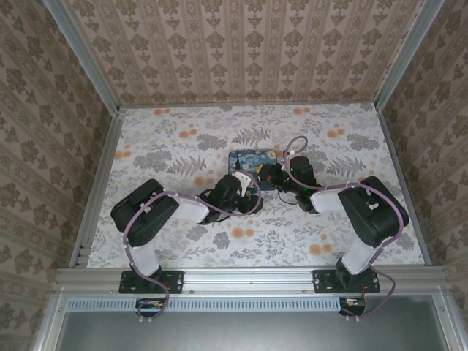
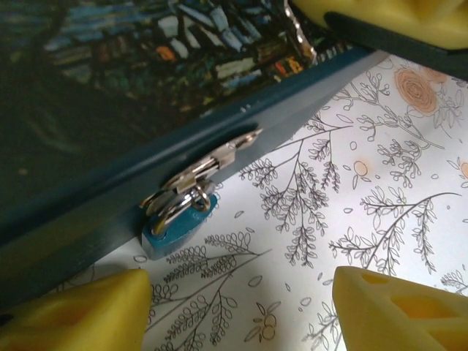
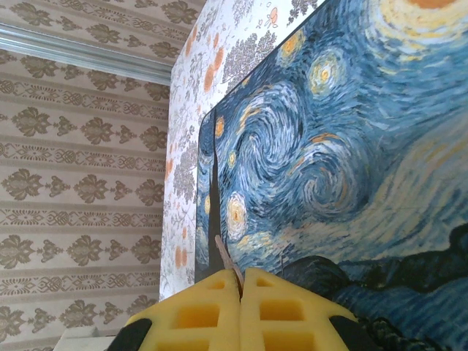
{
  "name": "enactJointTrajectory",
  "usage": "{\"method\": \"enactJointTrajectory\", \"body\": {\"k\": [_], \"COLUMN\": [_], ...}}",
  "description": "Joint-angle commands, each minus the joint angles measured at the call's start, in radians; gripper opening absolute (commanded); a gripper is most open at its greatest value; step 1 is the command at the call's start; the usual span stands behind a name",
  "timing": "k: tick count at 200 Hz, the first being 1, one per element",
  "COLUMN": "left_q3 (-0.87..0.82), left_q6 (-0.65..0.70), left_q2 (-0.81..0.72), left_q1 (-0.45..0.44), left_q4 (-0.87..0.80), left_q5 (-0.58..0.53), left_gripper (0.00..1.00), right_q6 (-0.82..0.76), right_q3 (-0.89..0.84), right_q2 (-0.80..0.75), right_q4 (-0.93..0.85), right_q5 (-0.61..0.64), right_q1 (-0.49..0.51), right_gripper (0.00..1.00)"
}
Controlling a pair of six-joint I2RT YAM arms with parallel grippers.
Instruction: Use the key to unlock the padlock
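Observation:
The padlock (image 2: 175, 225) is tiny, with a teal-blue body and a silver shackle. It hangs through the metal hasp (image 2: 219, 157) on the front wall of the blue swirl-painted tin (image 1: 253, 161). It rests on the tablecloth. My left gripper (image 2: 238, 311) is open just in front of it, its yellow fingertips (image 2: 80, 311) wide apart and the lock slightly left of the gap. My right gripper (image 3: 241, 281) is shut on the key (image 3: 227, 257), whose thin blade sticks out over the tin lid (image 3: 336, 146). The key's toothed edge (image 2: 300, 29) hangs above the tin's front edge.
The floral tablecloth (image 1: 183, 139) spreads around the tin, with patterned walls on three sides. Both arms meet at the tin's near edge, the left gripper (image 1: 247, 191) and right gripper (image 1: 276, 175) close together. Open cloth lies to the right of the lock (image 2: 351, 197).

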Motion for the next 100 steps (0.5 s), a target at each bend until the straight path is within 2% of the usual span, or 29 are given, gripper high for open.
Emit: {"method": "enactJointTrajectory", "body": {"k": [1, 27, 46, 67, 100], "left_q3": [0.015, 0.015, 0.031, 0.063, 0.085], "left_q6": [0.035, 0.032, 0.031, 0.023, -0.05], "left_q2": [0.047, 0.069, 0.086, 0.105, 0.122], "left_q1": [0.003, 0.004, 0.003, 0.004, 0.026], "left_q4": [0.042, 0.072, 0.09, 0.095, 0.157], "left_q5": [-0.088, -0.145, -0.148, -0.107, 0.026], "left_gripper": [0.67, 0.67, 0.67, 0.67, 0.68], "right_q6": [-0.001, 0.006, 0.01, 0.008, 0.01], "right_q3": [-0.016, -0.016, -0.015, -0.015, -0.012], "right_q2": [0.039, 0.05, 0.058, 0.067, 0.078], "right_q4": [-0.047, -0.034, -0.031, -0.03, -0.027], "right_q5": [-0.008, -0.013, -0.015, -0.017, -0.019], "right_q1": [-0.005, -0.005, -0.006, -0.006, -0.006], "right_gripper": [0.0, 0.0, 0.0, 0.0, 0.0]}}
